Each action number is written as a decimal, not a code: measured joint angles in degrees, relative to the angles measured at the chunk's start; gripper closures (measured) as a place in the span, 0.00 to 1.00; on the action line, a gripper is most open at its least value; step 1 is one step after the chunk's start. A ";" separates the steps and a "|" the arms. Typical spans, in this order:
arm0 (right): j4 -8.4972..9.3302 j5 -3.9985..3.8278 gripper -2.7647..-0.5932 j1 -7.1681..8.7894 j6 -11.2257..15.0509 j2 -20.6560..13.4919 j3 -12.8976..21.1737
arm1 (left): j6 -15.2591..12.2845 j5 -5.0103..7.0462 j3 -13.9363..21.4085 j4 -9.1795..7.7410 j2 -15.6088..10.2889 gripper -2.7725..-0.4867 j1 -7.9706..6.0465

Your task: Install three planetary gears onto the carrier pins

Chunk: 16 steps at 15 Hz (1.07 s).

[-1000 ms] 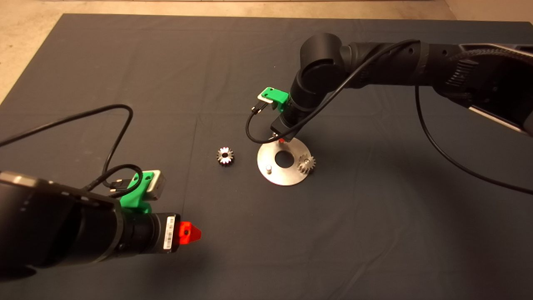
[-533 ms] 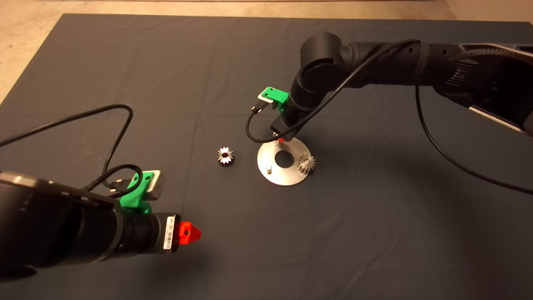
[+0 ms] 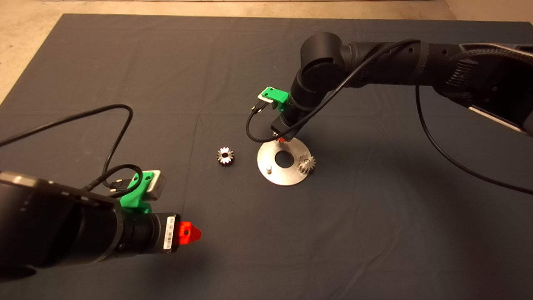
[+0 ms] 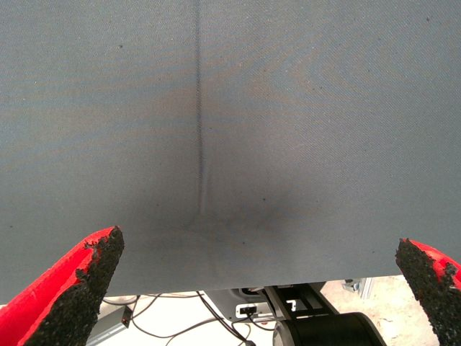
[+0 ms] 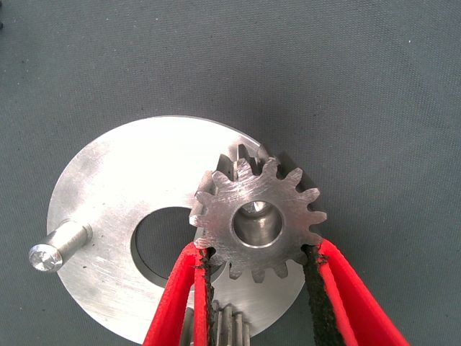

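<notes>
Right gripper (image 5: pixel 259 270) is clamped on a planetary gear (image 5: pixel 257 220), held flat so its bore can be aligned over a carrier pin at frame centre; left gripper (image 4: pixel 252 288) is kept apart, parked lower left

No legible text anywhere; white barcode sticker (image 3: pixel 169 233) on the left arm's wrist, print too small to read.

Left claw (image 4: pixel 256 288) spread wide over bare dark mat (image 4: pixel 288 122), floor cables beyond its edge
</notes>
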 joint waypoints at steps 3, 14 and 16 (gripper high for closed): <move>-0.27 0.45 0.97 -0.94 -0.41 -0.02 -1.55 | 0.00 0.02 0.00 0.00 0.00 0.01 0.00; -0.27 0.52 0.97 -0.94 -0.68 0.06 -1.86 | 0.00 0.01 0.00 0.01 -0.02 0.01 0.00; -0.27 0.52 0.97 -0.94 -0.68 0.06 -1.86 | 0.00 0.02 0.00 0.00 -0.02 0.01 0.00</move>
